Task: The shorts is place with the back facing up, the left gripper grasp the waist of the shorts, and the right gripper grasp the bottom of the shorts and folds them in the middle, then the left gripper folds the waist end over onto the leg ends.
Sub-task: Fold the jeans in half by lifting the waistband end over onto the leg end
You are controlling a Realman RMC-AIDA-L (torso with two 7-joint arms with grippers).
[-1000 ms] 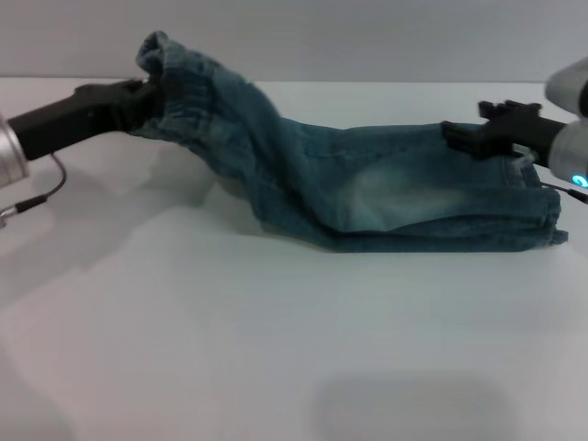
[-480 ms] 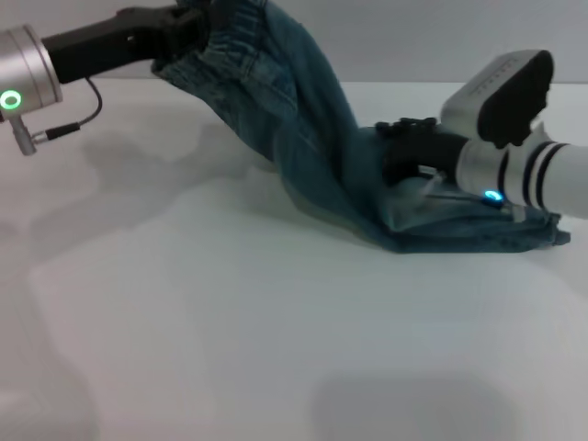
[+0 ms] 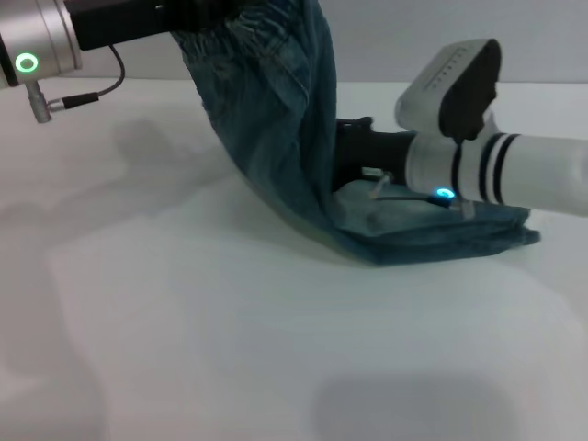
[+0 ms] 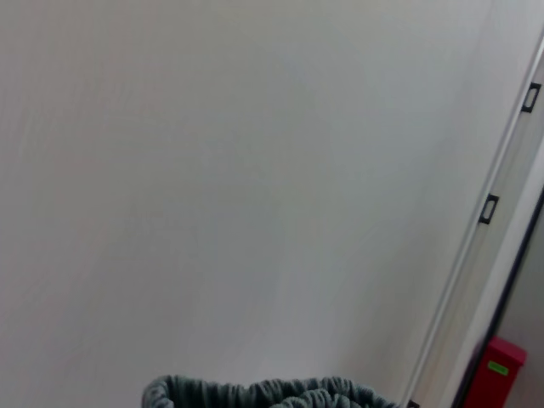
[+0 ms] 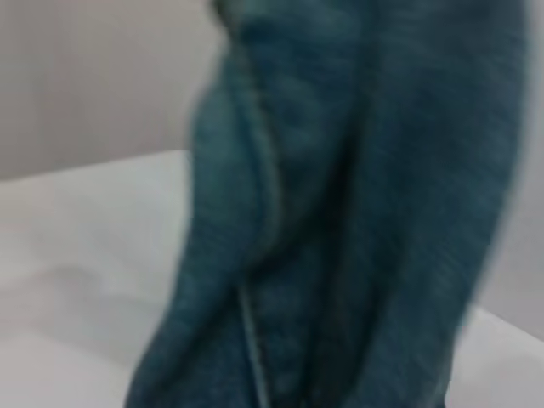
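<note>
The shorts (image 3: 303, 138) hang as a steep denim sheet, the waist (image 3: 216, 23) lifted high at the head view's upper left, the leg ends (image 3: 459, 241) flat on the white desk (image 3: 230, 349) at right. The left pincer (image 3: 179, 18) is clamped on the waist; the gathered band shows at the edge of the left wrist view. The right pincer (image 3: 354, 152) reaches in behind the hanging cloth, above the lower layer; whether it is wide, narrow or holding cannot be told. Risk, as a judgement: the raised cloth could drape over the right arm as the waist travels across, dragging the leg ends askew; a weak grip on the elastic band could drop the fold short.
</note>
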